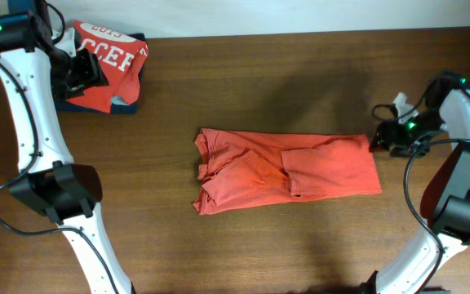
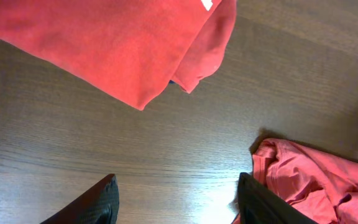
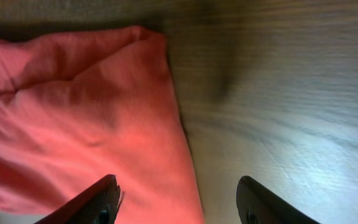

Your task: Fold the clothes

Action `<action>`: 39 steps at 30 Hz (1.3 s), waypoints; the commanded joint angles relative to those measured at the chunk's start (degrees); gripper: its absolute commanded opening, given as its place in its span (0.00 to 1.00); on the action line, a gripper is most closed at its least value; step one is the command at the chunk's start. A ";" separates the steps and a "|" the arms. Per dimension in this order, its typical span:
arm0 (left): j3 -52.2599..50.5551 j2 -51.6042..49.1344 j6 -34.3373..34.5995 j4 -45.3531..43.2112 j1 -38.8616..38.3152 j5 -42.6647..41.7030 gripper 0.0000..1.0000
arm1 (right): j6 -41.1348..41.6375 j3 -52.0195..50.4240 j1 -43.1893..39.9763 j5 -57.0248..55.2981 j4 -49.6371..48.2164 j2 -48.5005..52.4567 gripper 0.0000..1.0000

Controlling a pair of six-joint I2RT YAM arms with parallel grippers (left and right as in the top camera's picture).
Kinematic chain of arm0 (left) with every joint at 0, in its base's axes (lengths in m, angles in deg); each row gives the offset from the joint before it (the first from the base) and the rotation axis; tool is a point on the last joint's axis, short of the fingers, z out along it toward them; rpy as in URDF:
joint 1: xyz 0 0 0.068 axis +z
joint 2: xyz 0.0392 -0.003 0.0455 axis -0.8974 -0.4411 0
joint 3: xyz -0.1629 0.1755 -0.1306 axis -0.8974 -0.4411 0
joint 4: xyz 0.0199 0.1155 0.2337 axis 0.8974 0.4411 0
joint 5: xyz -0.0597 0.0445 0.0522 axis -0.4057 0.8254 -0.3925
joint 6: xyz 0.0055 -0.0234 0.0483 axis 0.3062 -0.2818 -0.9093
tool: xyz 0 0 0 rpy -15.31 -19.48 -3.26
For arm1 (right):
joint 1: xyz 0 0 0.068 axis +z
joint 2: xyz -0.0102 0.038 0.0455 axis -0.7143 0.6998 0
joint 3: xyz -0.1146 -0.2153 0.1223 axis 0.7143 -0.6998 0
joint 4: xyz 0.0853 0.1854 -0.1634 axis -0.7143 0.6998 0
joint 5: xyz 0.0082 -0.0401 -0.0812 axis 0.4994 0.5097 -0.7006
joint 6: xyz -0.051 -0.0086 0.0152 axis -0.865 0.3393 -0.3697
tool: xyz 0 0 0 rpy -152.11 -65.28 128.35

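**Overhead:** flat shirt (image 1: 288,171) is lying mid tabletop (image 1: 243,253), long axis running L–R across the view w/ a slight tilt. Its L end is bunching into folds and its R end is showing a straighter edge. Lettered shirt (image 1: 108,65) is sitting crumpled at the far-L corner on a navy cloth (image 1: 129,106), white letters facing up. Left pincer (image 1: 84,75) is hovering at that pile's L edge; its opening isn't readable from here. Right pincer (image 1: 379,139) is sitting just off the flat shirt's upper R corner; can't tell if it's touching.

**Left wrist:** left pincer (image 2: 176,208) is standing wide open w/ nothing btw its fingers (image 2: 95,205), only bare wood. Lettered shirt (image 2: 104,43) is showing plain red across the top, part of a white letter (image 2: 207,4) at the upper edge. Flat shirt's bunched end (image 2: 316,183) is showing lower R, just beside the R finger; contact unclear.

**Right wrist:** right pincer (image 3: 179,208) is gaping wide, holding nothing. Flat shirt (image 3: 73,112) is filling the L half, its edge running top to bottom btw the fingers. L finger is hanging over cloth, R finger over bare wood.
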State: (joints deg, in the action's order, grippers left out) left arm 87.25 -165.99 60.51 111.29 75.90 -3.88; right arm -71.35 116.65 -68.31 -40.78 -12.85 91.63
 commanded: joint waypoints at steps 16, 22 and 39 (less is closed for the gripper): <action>0.55 -6.45 0.35 0.20 0.20 0.37 0.61 | -3.04 -13.18 -0.22 12.17 -12.94 0.50 0.04; 0.55 -6.45 0.35 0.20 0.20 0.37 0.61 | -2.84 -4.35 -3.28 9.16 -6.27 0.50 0.04; 0.55 -6.45 0.35 0.20 0.17 0.35 0.61 | 3.06 20.13 -9.73 -0.68 9.94 0.42 0.04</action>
State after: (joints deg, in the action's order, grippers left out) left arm 87.23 -171.87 60.51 111.40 75.90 -3.88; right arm -70.26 133.48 -79.06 -40.89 -3.93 92.26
